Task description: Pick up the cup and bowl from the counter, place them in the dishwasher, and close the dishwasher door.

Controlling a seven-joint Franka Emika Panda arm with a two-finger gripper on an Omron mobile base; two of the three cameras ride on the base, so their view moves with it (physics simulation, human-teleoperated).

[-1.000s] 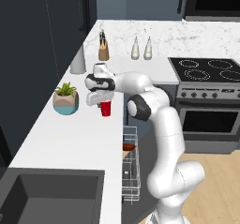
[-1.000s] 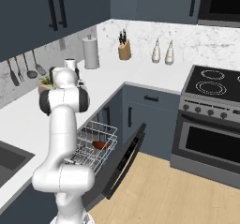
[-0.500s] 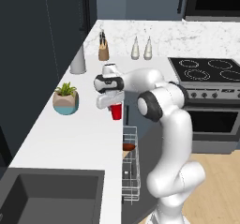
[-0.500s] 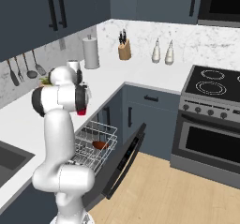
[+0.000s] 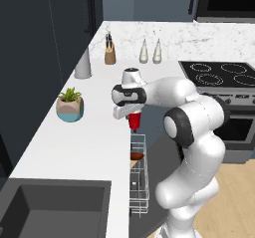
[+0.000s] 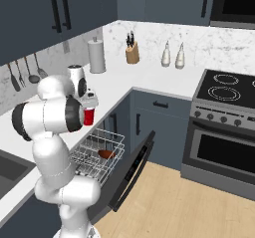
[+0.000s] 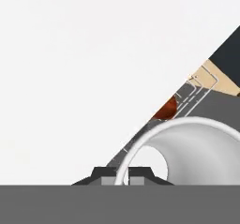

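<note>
The end effector (image 5: 133, 113), clamped on the cup's (image 5: 134, 120) rim, has carried it from over the surface (image 5: 74, 142) to its front edge above the open dishwasher's rack (image 6: 97, 152), where the bowl (image 6: 105, 154) already lies.

Bright red cup (image 5: 134, 120), reddish-brown bowl (image 6: 105, 154), white wire rack (image 6: 97, 155), white faintly marbled counter (image 5: 74, 137)

Faintly marbled white counter (image 5: 74, 142), white wire rack (image 6: 97, 155), smooth matt red cup (image 6: 89, 116).
</note>
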